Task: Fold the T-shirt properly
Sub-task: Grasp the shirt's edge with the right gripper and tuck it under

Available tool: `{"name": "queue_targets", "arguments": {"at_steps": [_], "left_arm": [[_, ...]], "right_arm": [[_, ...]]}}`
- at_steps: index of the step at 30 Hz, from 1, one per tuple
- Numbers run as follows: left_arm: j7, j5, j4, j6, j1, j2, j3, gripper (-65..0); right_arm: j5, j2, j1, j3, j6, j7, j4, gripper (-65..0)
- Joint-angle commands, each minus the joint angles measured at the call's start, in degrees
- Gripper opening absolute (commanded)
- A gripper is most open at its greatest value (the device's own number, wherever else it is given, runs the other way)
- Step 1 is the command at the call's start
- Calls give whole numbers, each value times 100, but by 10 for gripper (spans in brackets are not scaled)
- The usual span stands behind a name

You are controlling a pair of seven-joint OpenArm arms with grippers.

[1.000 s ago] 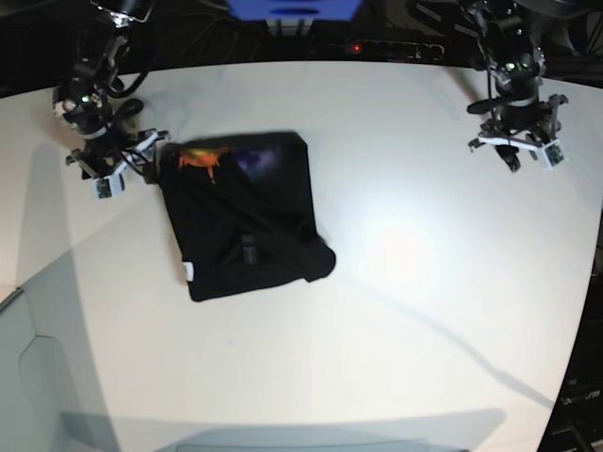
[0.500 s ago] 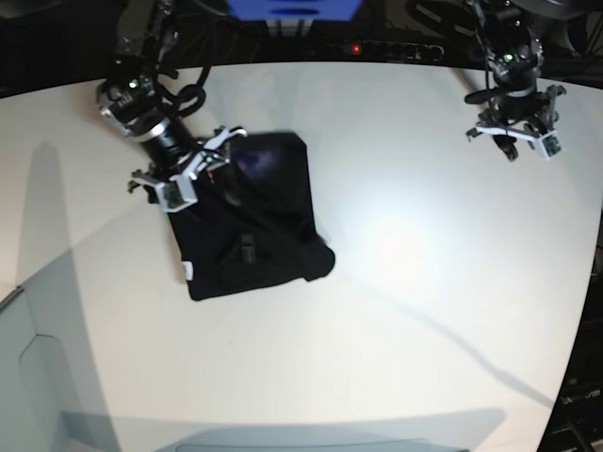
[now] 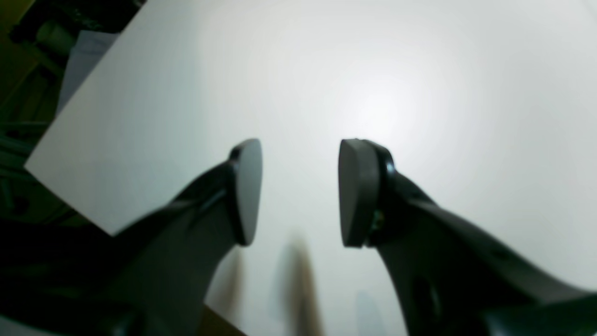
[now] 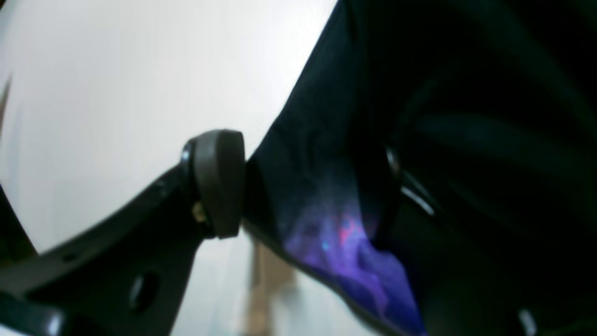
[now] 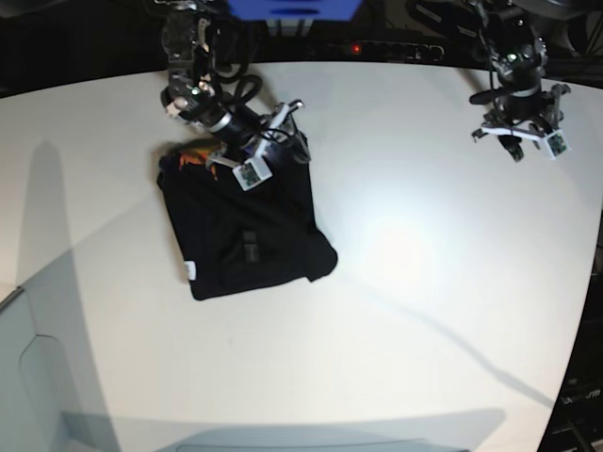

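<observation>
Black, soft fabric makes up the T-shirt (image 5: 247,231), which lies folded into a rough, slightly skewed rectangle on the left-centre part of the white surface (image 5: 424,311). Its cloth is matte and limp, with a diagonal crease across the middle and a rounded, bunched corner at its lower right. A small white tag (image 5: 189,271) sits at its lower left edge, and a dab of orange print (image 5: 193,157) shows at the far left corner.

Over the shirt's far edge is the right hand (image 5: 268,151), its dark fingers spread wide. In the right wrist view the edge of the shirt (image 4: 326,154) runs between them: a rounded, dull rubber-like pad (image 4: 219,182) sits just left of the cloth, and the other finger is lost against the dark fabric, so whether either touches the cloth cannot be told. A purplish, cloudy print (image 4: 354,261) with flecks of pink shows on the near fold there.

Well apart, near the far right corner of the surface, the left hand (image 5: 517,139) hangs with its fingers parted and nothing between them. Its wrist view shows two smooth oval pads (image 3: 355,191) facing each other over bare, glossy white surface (image 3: 326,70) with a soft glare spot.
</observation>
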Motion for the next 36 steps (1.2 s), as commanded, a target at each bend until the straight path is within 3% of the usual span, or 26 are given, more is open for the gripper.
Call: {"name": "queue_targets", "arguments": {"at_steps": [1, 8, 14, 18, 22, 25, 36], "left_arm": [[-131, 26, 106, 32, 26, -62, -27, -389], [-131, 26, 106, 32, 18, -44, -27, -389], [-131, 26, 106, 32, 18, -62, -27, -462], [-131, 26, 106, 32, 26, -35, -27, -532], [-131, 26, 106, 32, 26, -35, -27, -650], [-131, 26, 106, 32, 26, -26, -27, -648], [-122, 26, 106, 32, -26, -26, -27, -650]], "right_arm": [[32, -40, -65, -122, 43, 33, 65, -274], [67, 231, -101, -773, 43, 104, 707, -274], [524, 258, 444, -149, 43, 42, 1674, -271], [515, 275, 1244, 220, 43, -195, 1111, -270], [542, 592, 1877, 132, 43, -468, 390, -272], [542, 724, 2088, -105, 43, -468, -23, -272], [524, 733, 2291, -316, 43, -450, -946, -273]]}}
